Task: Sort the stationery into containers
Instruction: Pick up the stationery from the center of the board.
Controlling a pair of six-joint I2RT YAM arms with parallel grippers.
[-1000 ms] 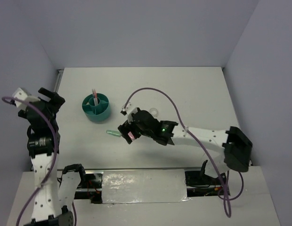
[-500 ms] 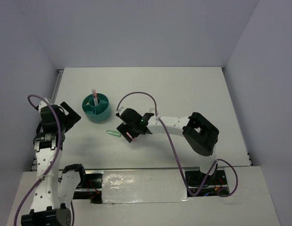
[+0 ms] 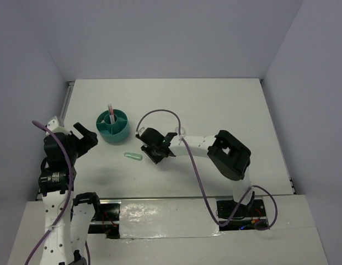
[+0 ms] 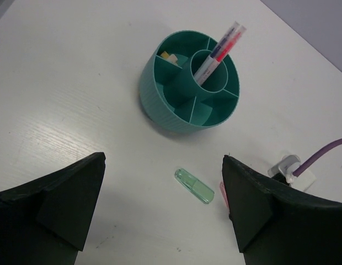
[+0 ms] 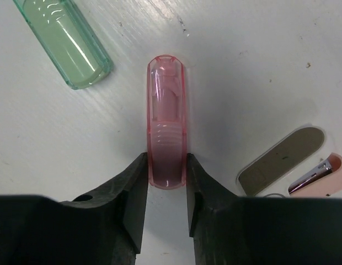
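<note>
My right fingers (image 5: 135,187) pinch one end of the translucent pink eraser (image 5: 166,132), which lies beside the mint-green eraser (image 5: 63,41). My left fingers (image 4: 66,204) gape wide, empty.

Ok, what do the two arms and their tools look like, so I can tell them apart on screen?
They match. The left arm and right arm have white links with black joints, and a purple cable runs along each. The left tool and right tool have plain matt black, wedge-shaped fingers. I can read no markings.
</note>
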